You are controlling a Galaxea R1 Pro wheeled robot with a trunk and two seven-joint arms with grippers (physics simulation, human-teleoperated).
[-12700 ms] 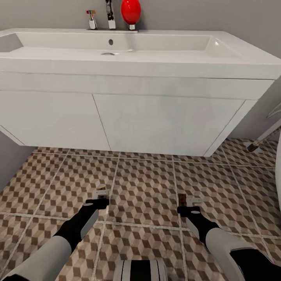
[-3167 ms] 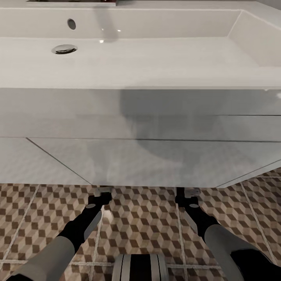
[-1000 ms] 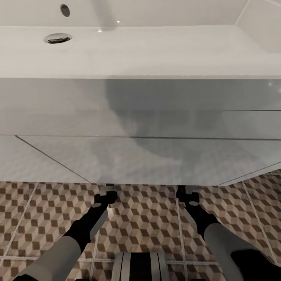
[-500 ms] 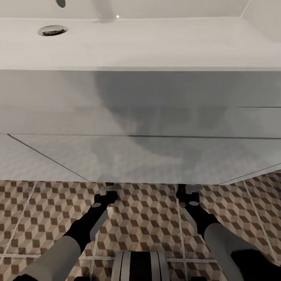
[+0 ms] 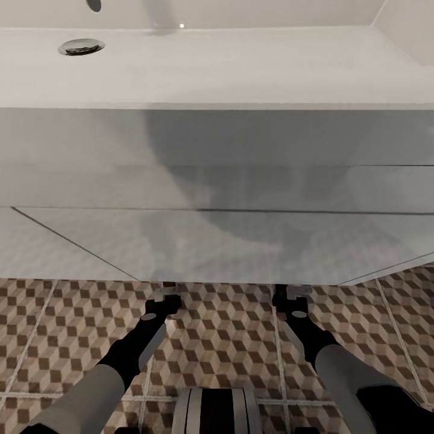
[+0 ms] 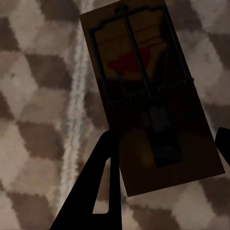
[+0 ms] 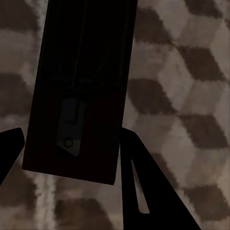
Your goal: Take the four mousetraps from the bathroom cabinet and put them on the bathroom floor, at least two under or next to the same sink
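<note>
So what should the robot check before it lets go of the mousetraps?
1. Left tool has a mousetrap between its fingers: ok.
2. Right tool has a mousetrap between its fingers: ok.
3. Both tools reach the front edge of the bathroom sink, low by the bathroom floor: ok.
4. Traps already touching the tiles: cannot tell; the wrist views show patterned floor right behind them, but not contact.
5. Traps lying flat, metal parts facing up: ok for the left one; the right one is too dark to tell.
6. Other two mousetraps placed: cannot tell.
</note>
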